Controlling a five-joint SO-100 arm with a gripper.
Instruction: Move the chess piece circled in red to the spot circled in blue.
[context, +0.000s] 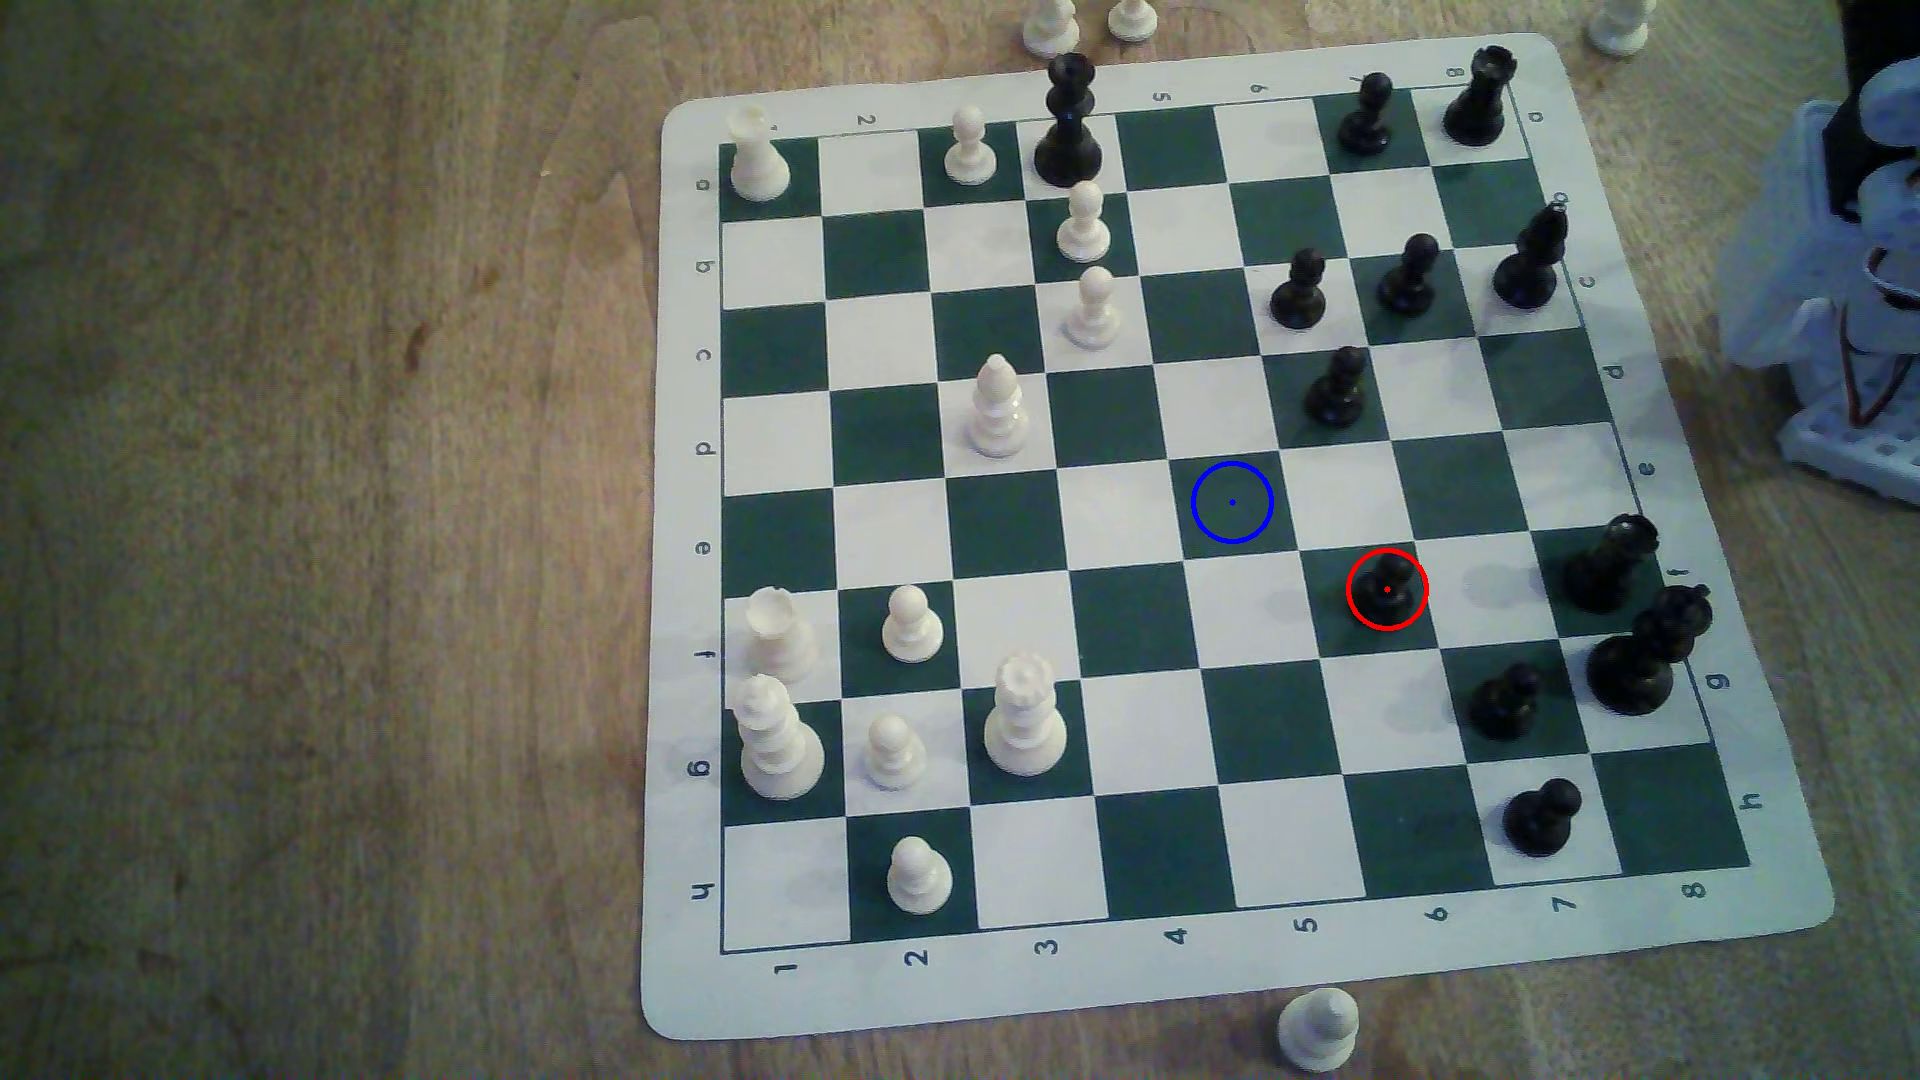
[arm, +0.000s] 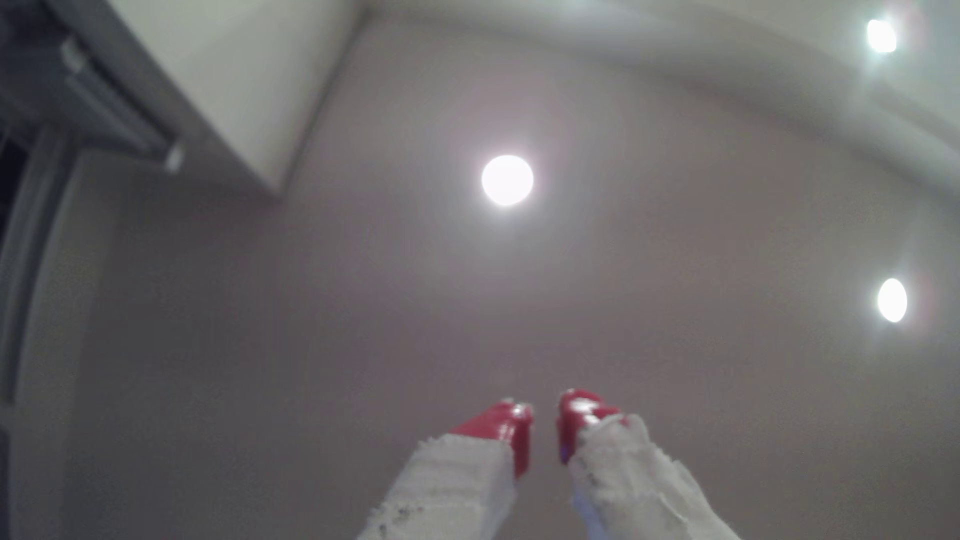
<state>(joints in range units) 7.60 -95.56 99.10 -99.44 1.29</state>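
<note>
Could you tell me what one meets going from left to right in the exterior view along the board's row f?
White rook → white pawn → red-circled black pawn → black crowned piece.

White printed fingers (arm: 457, 483), glossy red tips; white arm (context: 1839, 280), red cable.
</note>
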